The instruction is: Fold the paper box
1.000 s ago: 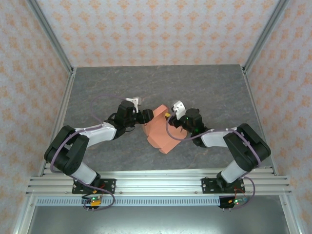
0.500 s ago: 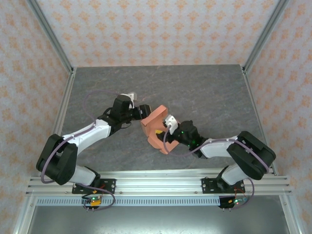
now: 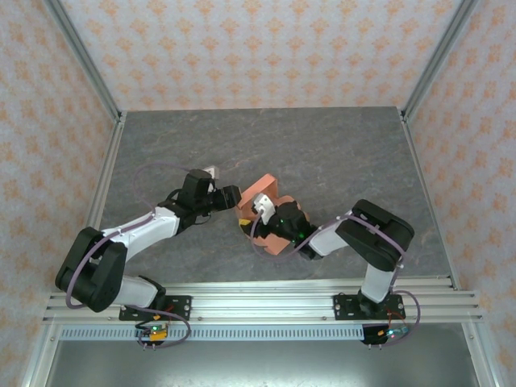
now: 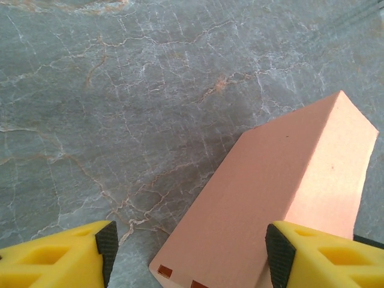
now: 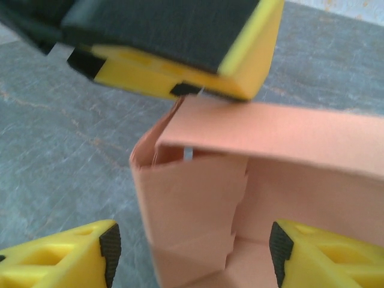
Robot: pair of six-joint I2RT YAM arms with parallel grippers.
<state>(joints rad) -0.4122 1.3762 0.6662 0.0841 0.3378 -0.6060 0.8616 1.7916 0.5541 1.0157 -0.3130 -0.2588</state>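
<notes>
My right gripper stood wide and empty. The salmon-orange thin-card paper box lay just ahead, its open end facing in between the fingers. My left gripper, also wide, touched the top flap from beyond.

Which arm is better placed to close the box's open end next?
Probably right: the open right gripper faces the paper box's unclosed end; the left gripper sits along its closed outer wall.
</notes>
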